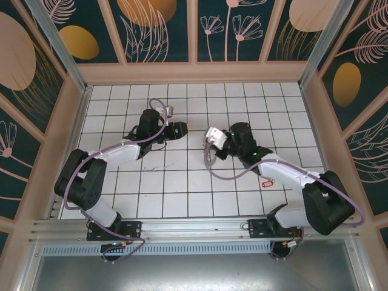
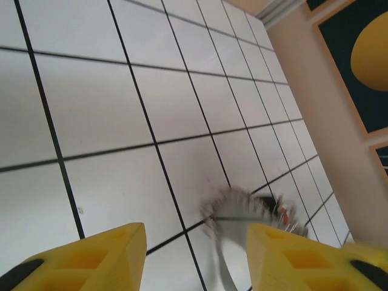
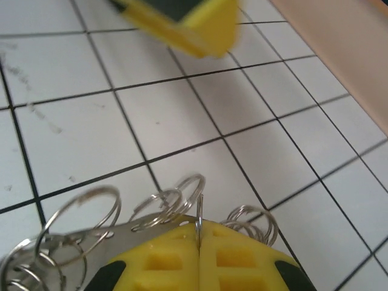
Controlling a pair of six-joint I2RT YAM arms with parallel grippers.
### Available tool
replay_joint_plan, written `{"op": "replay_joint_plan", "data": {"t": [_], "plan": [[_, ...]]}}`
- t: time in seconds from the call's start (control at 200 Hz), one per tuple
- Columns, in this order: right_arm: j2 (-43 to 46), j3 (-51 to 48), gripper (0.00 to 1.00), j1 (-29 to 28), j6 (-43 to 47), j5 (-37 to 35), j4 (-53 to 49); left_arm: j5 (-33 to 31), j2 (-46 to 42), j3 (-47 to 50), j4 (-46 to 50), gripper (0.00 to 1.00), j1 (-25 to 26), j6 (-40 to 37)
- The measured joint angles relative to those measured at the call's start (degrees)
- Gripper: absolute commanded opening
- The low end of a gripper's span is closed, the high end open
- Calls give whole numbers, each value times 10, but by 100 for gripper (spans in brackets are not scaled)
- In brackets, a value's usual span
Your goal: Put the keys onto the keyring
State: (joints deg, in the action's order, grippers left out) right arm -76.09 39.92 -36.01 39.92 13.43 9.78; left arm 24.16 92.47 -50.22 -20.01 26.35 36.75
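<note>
Our right hand (image 3: 199,233) is clenched on the thin rim of the keyring (image 3: 121,229), low in its wrist frame, wire loops (image 3: 185,193) fanning out beyond it; we judge that so narrow a bite could let the hoop swivel if nudged. Our left hand (image 2: 195,237) hangs released and empty opposite, and a red-tagged key (image 1: 265,182) lies on the worktop (image 1: 176,194) at the overhead frame's lower right, small enough to fumble.
</note>
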Motion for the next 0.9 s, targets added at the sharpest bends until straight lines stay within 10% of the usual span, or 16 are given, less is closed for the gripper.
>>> {"op": "replay_joint_plan", "data": {"t": [0.901], "plan": [[69, -128, 0, -146, 156, -165, 136, 83, -3, -14, -14, 47, 0, -113]]}}
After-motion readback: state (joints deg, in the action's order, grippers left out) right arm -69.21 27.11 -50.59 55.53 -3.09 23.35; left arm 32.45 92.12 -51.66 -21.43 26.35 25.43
